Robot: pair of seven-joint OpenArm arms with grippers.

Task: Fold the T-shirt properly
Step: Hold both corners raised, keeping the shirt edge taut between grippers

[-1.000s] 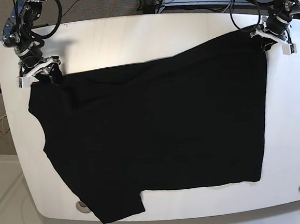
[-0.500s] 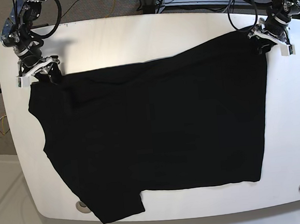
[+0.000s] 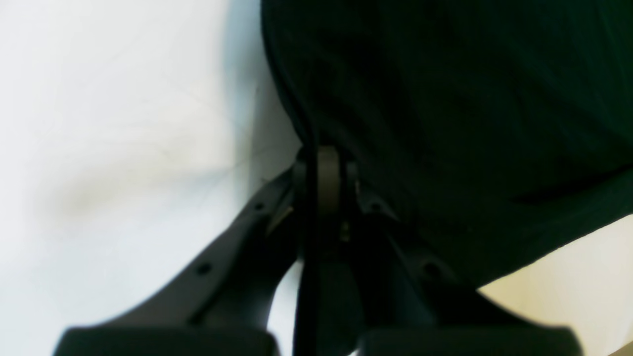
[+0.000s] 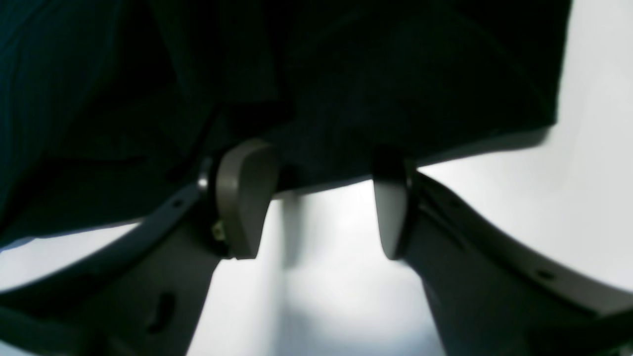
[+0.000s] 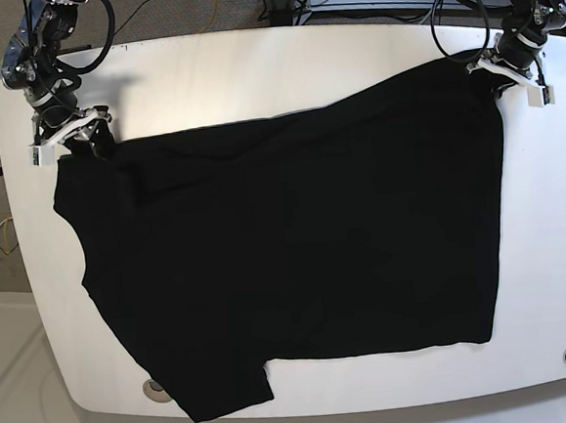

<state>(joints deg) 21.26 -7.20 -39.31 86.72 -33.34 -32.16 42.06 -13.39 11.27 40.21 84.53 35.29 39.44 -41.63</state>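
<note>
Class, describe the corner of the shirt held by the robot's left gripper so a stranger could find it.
Start at the white rounded table, mostly covered by the plain black cloth T-shirt. Follow its far edge up to the highest corner, where the left gripper is shut on the hem; the other far corner sits lower between open fingers.

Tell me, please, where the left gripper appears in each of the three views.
Base view: left gripper at top right, on the T-shirt's far corner.
Left wrist view: bottom centre, shut on the shirt's edge.
Right wrist view: not in it.
Shared landmark: the white table.
</note>
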